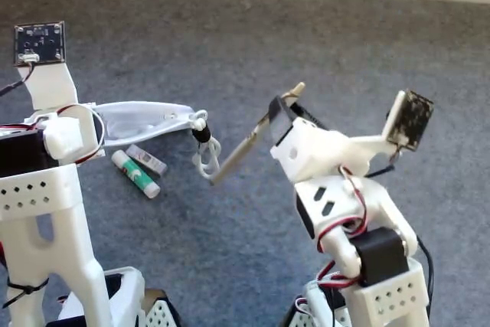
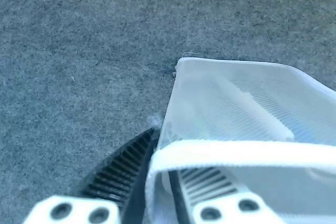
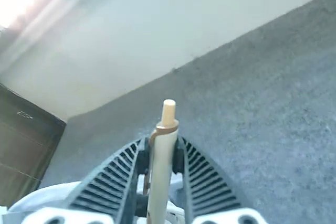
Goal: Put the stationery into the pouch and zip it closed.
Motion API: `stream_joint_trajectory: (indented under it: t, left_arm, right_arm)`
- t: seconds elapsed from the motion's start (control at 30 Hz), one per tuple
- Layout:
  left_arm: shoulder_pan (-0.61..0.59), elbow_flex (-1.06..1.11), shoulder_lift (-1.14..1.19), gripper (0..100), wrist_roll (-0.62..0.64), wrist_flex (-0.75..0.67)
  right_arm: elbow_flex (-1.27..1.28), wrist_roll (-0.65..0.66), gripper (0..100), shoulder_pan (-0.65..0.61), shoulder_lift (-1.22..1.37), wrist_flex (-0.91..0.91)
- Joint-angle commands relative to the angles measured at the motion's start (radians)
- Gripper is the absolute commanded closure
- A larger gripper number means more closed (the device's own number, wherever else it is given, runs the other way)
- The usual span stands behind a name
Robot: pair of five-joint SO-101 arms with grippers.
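Note:
My left gripper (image 2: 157, 174) is shut on the rim of a white mesh pouch (image 2: 247, 114), held well above the grey carpet. In the high view the pouch (image 1: 145, 119) stretches from the left arm toward the middle, and its zip pull and white cord loop (image 1: 205, 155) hang at the far end. A beige pen (image 1: 245, 147) is held at a slant in my right gripper (image 1: 279, 119); its lower tip is next to the cord loop. The right wrist view has the pen (image 3: 167, 116) clamped between the black fingers (image 3: 123, 163). A green-and-white glue stick (image 1: 135, 174) and a small grey tube (image 1: 147, 159) lie under the pouch.
Grey carpet (image 1: 253, 36) covers the whole work area, with open floor at the back and between the arms. A pale wall (image 3: 157, 30) rises beyond the carpet's far edge. The two arm bases (image 1: 46, 266) stand at the front.

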Motion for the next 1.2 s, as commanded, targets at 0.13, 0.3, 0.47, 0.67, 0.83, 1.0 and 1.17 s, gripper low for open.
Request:
stream_joint_trajectory:
  t: [0.13, 0.3, 0.47, 0.67, 0.83, 1.0, 1.17]
  left_arm:
    - [-0.015, 0.012, 0.015, 99, 0.006, -0.008]
    - [-0.015, 0.012, 0.015, 99, 0.006, -0.008]
    - [-0.012, 0.010, 0.015, 99, 0.008, -0.009]
    - [-0.010, 0.008, 0.015, 99, 0.008, -0.015]
    - [-0.010, 0.008, 0.015, 99, 0.008, -0.023]
    - [-0.010, 0.008, 0.015, 99, 0.006, -0.025]
    - [-0.010, 0.008, 0.015, 99, 0.008, -0.025]
  right_arm:
    - [0.093, -0.011, 99.4, -0.008, -0.151, -0.150]
    - [0.133, -0.011, 99.4, -0.008, -0.203, -0.205]
    - [0.124, -0.009, 99.4, -0.016, -0.232, -0.205]
    - [0.124, 0.000, 99.4, -0.179, -0.234, -0.226]
    - [0.128, 0.048, 99.4, -0.236, -0.234, -0.349]
    - [0.130, 0.238, 99.4, -0.320, -0.231, -0.496]
    - [0.163, 0.399, 99.4, -0.378, -0.226, -0.671]
